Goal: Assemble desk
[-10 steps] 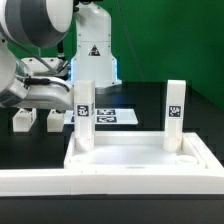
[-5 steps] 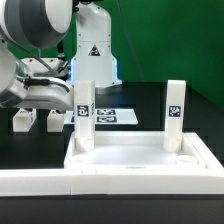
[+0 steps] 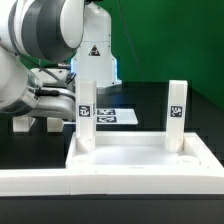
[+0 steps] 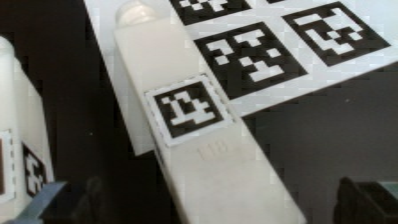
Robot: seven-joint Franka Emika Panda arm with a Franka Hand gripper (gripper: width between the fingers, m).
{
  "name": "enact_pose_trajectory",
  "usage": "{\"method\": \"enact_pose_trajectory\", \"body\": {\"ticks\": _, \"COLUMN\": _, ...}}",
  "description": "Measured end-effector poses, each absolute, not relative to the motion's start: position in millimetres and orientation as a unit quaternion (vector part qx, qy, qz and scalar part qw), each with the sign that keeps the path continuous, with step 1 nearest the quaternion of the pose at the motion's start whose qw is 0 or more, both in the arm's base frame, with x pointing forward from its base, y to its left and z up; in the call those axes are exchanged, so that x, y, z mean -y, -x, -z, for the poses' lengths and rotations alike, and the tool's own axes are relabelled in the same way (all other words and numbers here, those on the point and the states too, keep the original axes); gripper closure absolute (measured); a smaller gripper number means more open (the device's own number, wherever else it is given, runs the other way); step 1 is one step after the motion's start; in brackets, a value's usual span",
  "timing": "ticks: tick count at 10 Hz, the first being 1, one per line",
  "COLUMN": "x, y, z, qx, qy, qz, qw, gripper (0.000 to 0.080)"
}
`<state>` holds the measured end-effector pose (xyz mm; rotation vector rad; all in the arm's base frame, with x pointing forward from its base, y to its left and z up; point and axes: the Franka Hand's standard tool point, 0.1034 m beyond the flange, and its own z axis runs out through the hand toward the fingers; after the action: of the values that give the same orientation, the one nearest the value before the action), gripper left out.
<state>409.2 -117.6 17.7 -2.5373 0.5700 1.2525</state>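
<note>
Edged toward the exterior view's right during the last second, bringing the arm (image 3: 40, 55) slightly lower and covering a little more of what lay open on the counter (image 3: 30, 150) at that view's left. Leaves only parts of two loose legs (image 3: 21, 125) showing below the arm now. Left the marker board (image 3: 112, 116) exactly where it was, the desk top and both standing legs slightly further right.

Lies flat on the counter nearest the camera, that desk top, rim up. Carries a first leg (image 3: 85, 115) upright in the back corner at the exterior view's left, tag facing the camera, and a second leg (image 3: 175, 108) upright in the back corner at that view's right, tagged likewise. Has the marker board flat on the counter behind and between the two.

From the wrist: spreads the end effector (image 4: 205, 200) wide, dark fingers (image 4: 43, 200) blurred on either side of a tagged leg (image 4: 187, 110), apart from it, gripping nothing. Shows the marker board (image 4: 267, 45) past that leg. Cannot tell for sure whether it is the first leg, though the arm's hand sits just beside that one in the exterior view.
</note>
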Motion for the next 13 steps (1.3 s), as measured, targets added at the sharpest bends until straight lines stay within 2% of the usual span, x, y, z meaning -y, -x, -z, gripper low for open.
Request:
{"method": "enact_pose_trajectory", "body": {"ticks": 3, "x": 118.3, "y": -409.0, "z": -17.8, "qx": -0.197, "qy": 0.872, "qz": -0.430, "qw": 0.127, "gripper": 0.0150}}
{"method": "enact_pose_trajectory", "body": {"ticks": 4, "x": 118.3, "y": -409.0, "z": -17.8, "qx": -0.197, "qy": 0.872, "qz": -0.430, "qw": 0.127, "gripper": 0.0245}}
{"method": "enact_pose_trajectory", "body": {"ticks": 5, "x": 118.4, "y": -409.0, "z": -17.8, "qx": -0.197, "qy": 0.872, "qz": -0.430, "qw": 0.127, "gripper": 0.0439}}
{"method": "enact_pose_trajectory", "body": {"ticks": 6, "x": 118.4, "y": -409.0, "z": -17.8, "qx": -0.197, "qy": 0.872, "qz": -0.430, "qw": 0.127, "gripper": 0.0439}}
{"method": "enact_pose_trajectory", "body": {"ticks": 7, "x": 118.4, "y": -409.0, "z": -17.8, "qx": -0.197, "qy": 0.872, "qz": -0.430, "qw": 0.127, "gripper": 0.0514}}
{"method": "enact_pose_trajectory", "body": {"ticks": 13, "x": 118.5, "y": -409.0, "z": -17.9, "qx": -0.197, "qy": 0.872, "qz": -0.430, "qw": 0.127, "gripper": 0.0514}}
